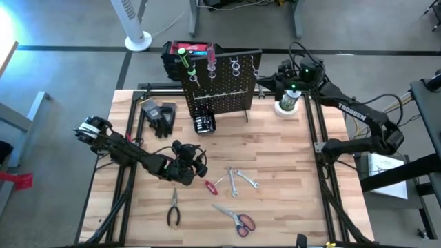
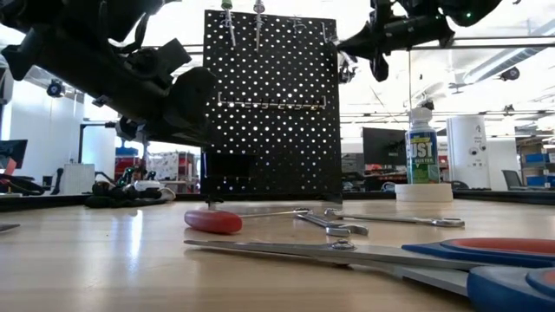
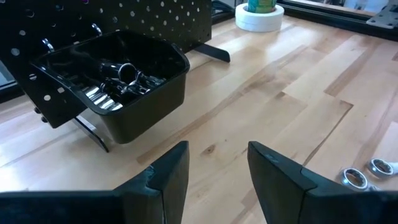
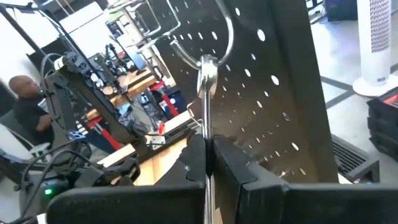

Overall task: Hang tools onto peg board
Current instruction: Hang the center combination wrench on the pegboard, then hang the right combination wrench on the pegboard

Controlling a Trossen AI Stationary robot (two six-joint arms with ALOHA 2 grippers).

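The peg board (image 1: 219,84) stands upright at the back of the counter (image 1: 289,179), and the right claw (image 4: 207,163) is clamped on a silver wrench (image 4: 206,106) right at the board's upper edge. Two wrenches (image 1: 241,179), a small red tool (image 1: 211,186), scissors (image 1: 236,218) and pliers (image 1: 173,209) lie flat toward the front. The left claw (image 3: 217,171) hovers open and empty above the wood near them.

Grey concrete floor (image 1: 62,27), white tower fan (image 1: 134,24), bright ceiling lights beyond.
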